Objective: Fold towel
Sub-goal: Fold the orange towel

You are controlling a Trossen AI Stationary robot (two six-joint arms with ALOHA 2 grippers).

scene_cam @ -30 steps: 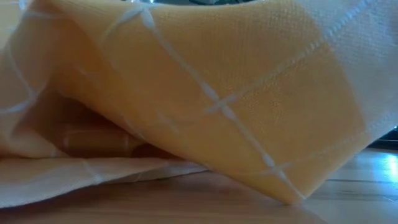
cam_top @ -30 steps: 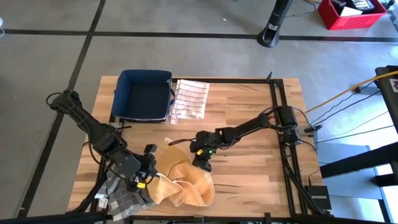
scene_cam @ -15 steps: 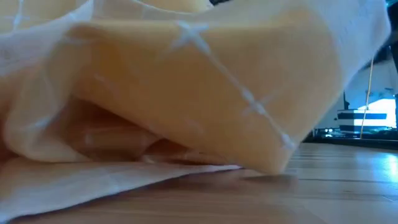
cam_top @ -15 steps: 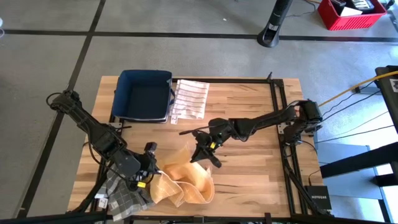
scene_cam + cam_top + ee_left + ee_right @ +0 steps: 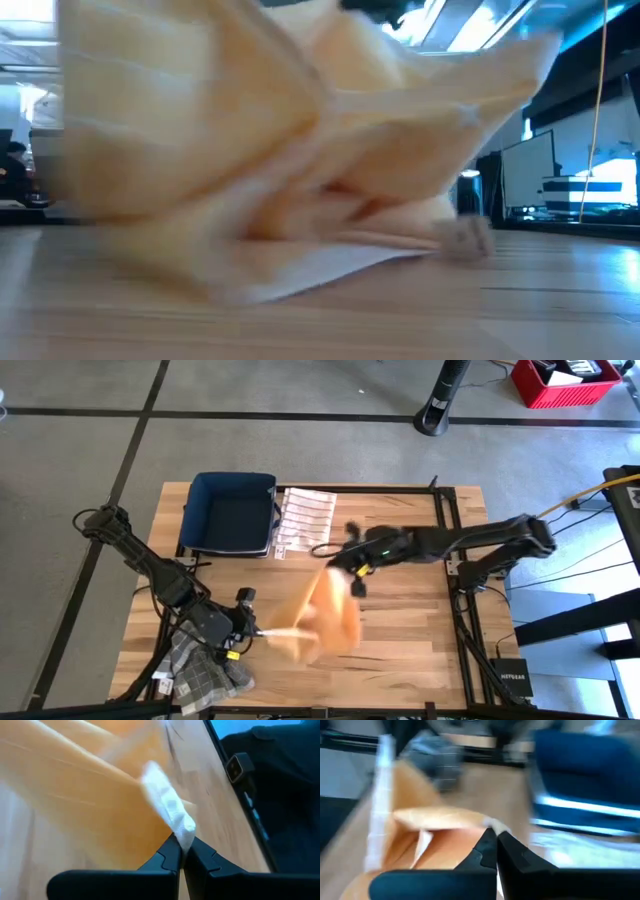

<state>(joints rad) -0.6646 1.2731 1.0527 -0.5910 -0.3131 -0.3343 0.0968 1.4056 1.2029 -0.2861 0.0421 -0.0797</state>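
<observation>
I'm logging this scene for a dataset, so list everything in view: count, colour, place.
Orange towel: one, orange with pale lines, lifted over the table's middle front, pinched at two spots.
Checked cloth: one, grey plaid, front left corner of the table.
Striped cloth: one, white with dark stripes, flat beside the bin.
Bin: one, dark blue, back left of the table.
Table: one, light wood.
Red crate: one, on the floor, far right.
Left gripper: shut on the orange towel's near end.
Right gripper: shut on its raised edge.
</observation>
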